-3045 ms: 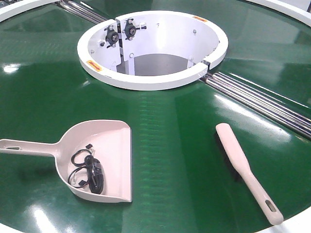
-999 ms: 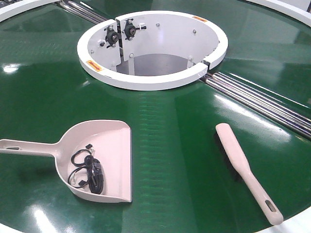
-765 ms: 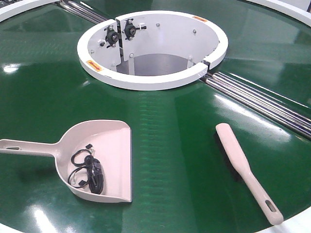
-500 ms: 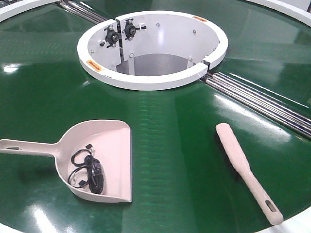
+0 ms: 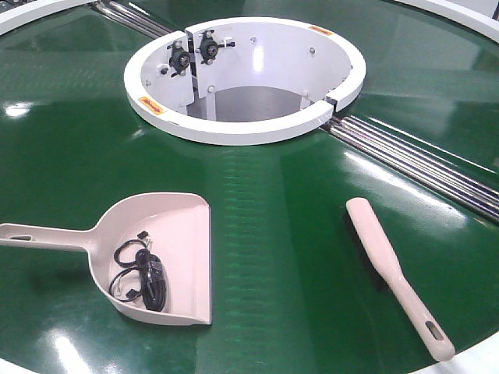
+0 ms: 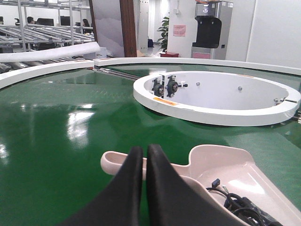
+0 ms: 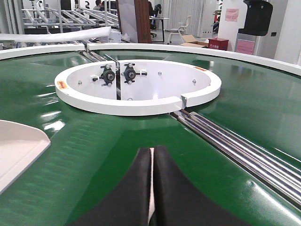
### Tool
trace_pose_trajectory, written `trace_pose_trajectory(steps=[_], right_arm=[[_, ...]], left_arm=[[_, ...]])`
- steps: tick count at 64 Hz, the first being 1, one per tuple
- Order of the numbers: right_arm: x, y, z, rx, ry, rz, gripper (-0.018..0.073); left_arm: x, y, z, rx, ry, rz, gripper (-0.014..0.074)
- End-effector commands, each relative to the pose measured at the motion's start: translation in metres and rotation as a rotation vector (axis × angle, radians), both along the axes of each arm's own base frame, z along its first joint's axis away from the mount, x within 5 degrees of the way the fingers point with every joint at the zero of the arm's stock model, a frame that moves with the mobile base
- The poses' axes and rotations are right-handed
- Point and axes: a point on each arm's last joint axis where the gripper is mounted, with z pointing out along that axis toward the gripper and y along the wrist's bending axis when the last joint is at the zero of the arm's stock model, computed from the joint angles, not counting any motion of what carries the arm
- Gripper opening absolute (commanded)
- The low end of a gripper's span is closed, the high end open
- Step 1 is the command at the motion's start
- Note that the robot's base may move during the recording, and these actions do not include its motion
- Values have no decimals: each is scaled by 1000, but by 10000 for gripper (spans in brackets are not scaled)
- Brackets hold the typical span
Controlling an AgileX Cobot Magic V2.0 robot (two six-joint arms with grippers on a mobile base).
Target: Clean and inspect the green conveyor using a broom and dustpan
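1. While nothing has shifted since the earlier frames, the dustpan (image 5: 160,253) lies at the left on the green conveyor (image 5: 265,234), a black cable (image 5: 144,279) coiled inside.
2. The left gripper (image 6: 141,155) is held level, short of its handle, jaws pressed together, holding nothing.
3. The broom (image 5: 394,274) lies at the right, well apart.
4. The right gripper (image 7: 152,157) is likewise closed and empty.

Not much to read here, the labels are all too small or blurry

There are 2 little orange-yellow stickers on the white ring hub (image 5: 234,128), one at its front left (image 5: 148,102) and one at the back right (image 5: 320,30), but the print on them can't be made out. Same for the pink notice (image 6: 179,30) on the far wall in the left wrist view and the pink sign (image 7: 231,14) in the right wrist view: too blurry to read.
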Motion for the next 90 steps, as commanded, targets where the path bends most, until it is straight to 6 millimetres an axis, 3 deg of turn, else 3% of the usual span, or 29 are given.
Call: trace_pose_trajectory(steps=[1,24,51,67,75,90], right_arm=[[1,0,15,21,-84,-6,-8],[3,-10,15,7,-88,-196,-8],[13,-10,-29,129,-110,-188,-8],[4,-4,-27,47,-188,-86,-8],[4,-3,-39,42,-235,-64,-8],[5,-4,-41,30,-200,-74,-8]], left_arm=[[-1,0,4,-14,-72,-8,-6],[-1,0,4,-14,-72,-8,-6],[-1,0,4,-14,-71,-8,-6],[-1,0,4,-14,-71,-8,-6],[-1,0,4,-14,-71,-8,-6],[-1,0,4,-14,-71,-8,-6]])
